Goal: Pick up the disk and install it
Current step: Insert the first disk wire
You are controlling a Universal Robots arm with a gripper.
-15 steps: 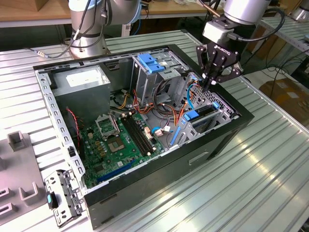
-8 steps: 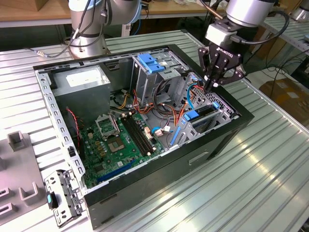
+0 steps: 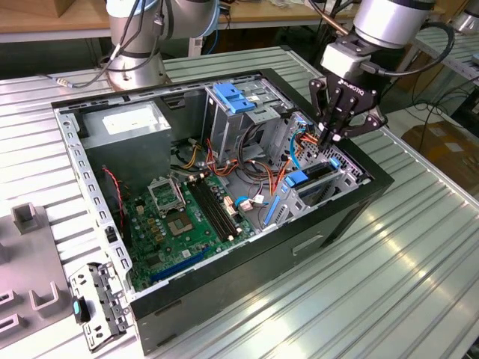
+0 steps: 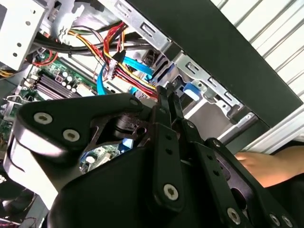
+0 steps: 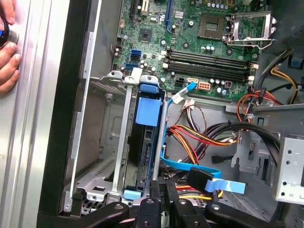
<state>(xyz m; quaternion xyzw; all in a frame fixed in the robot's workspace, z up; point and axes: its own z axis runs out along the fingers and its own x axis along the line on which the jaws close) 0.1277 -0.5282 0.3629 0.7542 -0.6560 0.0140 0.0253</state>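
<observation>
Nearly closed, the jaws of the gripper (image 3: 334, 137) were seen with a narrow gap left between them, most likely held open by something thin caught between the fingertips (image 5: 157, 191). Directly ahead of the jaws, the disk (image 5: 142, 156) was found standing on edge in a slot of the drive cage (image 5: 102, 142), framed by its blue carrier rails, whose blue tab (image 5: 146, 111) lay at the end farther from the jaws. Whether the tips were actually touching the disk's near end could not be told.

The step in hand was judged to be the seating of the disk. For it to be done well, pressure would have to be kept in line with the slot, applied squarely to the carrier's end rather than to one rail, and the tips held clear of the light-blue data cable (image 5: 190, 167) that ran just beside the jaws.

Beyond the cable, the bundled power wires (image 5: 199, 137) and, farther out, the motherboard (image 5: 209, 52) were seen. Outside the case wall (image 5: 61, 142), well apart from the jaws, a person's hand (image 5: 7, 52) was rested on the ribbed table (image 3: 419, 247).

In the exterior view the wrist was held steeply downward over the cage, with the arm reaching in from above.
</observation>
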